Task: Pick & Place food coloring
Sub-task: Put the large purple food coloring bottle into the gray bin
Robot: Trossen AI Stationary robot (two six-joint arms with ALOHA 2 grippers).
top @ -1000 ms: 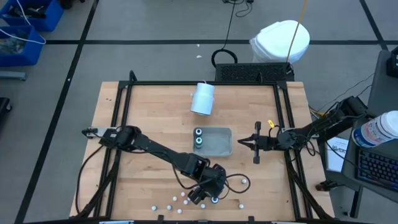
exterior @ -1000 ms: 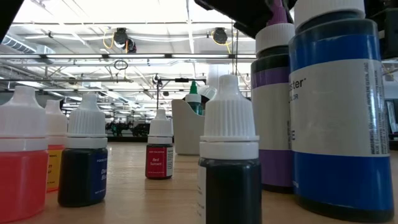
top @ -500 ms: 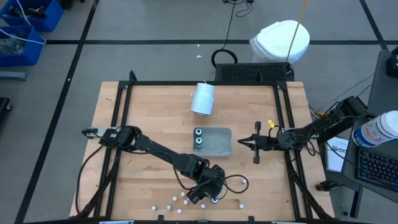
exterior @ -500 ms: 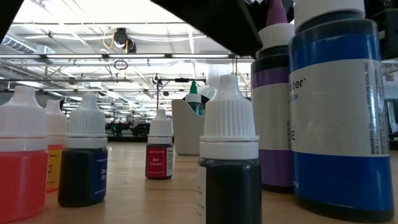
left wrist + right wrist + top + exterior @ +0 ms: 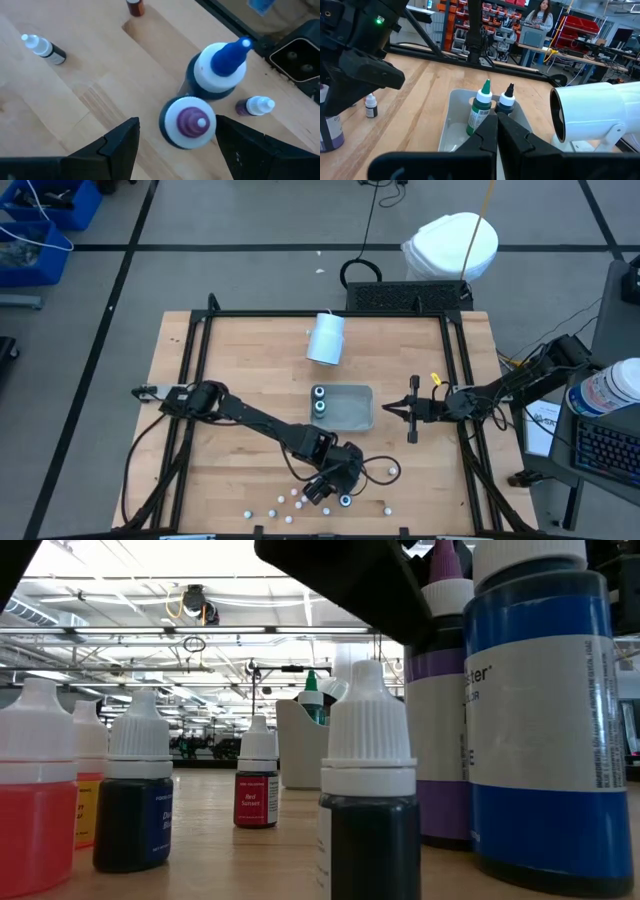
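Progress: early. Two food coloring bottles stand in the grey tray (image 5: 358, 416) mid-bench, a green one (image 5: 479, 113) and a dark blue one (image 5: 506, 103), side by side at its left end in the high view. Everything else is out on the bench (image 5: 250, 370). Most of the food coloring (image 5: 290, 502) sits scattered along the near edge, white caps showing as dots from above. Low view shows several upright: a red bottle (image 5: 37, 790), a dark blue bottle (image 5: 135, 800), a small red-label bottle (image 5: 257, 790), a black bottle (image 5: 369, 790), plus a purple bottle (image 5: 440, 710) and a blue bottle (image 5: 545, 710) close to the camera. Roughly ten left to move, by my count; exact number not readable.

Left gripper (image 5: 172, 142) is down over the near-edge cluster, fingers (image 5: 120, 145) spread wide and holding nothing. Wrist view looks straight down on the purple-tipped cap (image 5: 188, 121), which sits between the two fingers with a gap on the left only, no contact that I can see. A blue-tipped bottle (image 5: 220, 67) stands just behind it, touching or nearly so; a small purple one (image 5: 254, 105) stands upright nearby. Looks like a pre-grasp on the purple one; the neighbour is close enough to get bumped.

Right gripper (image 5: 388, 410) waits just right of the tray, fingers clenched together, empty. White cylinder (image 5: 325, 337) lies untouched beyond the tray.
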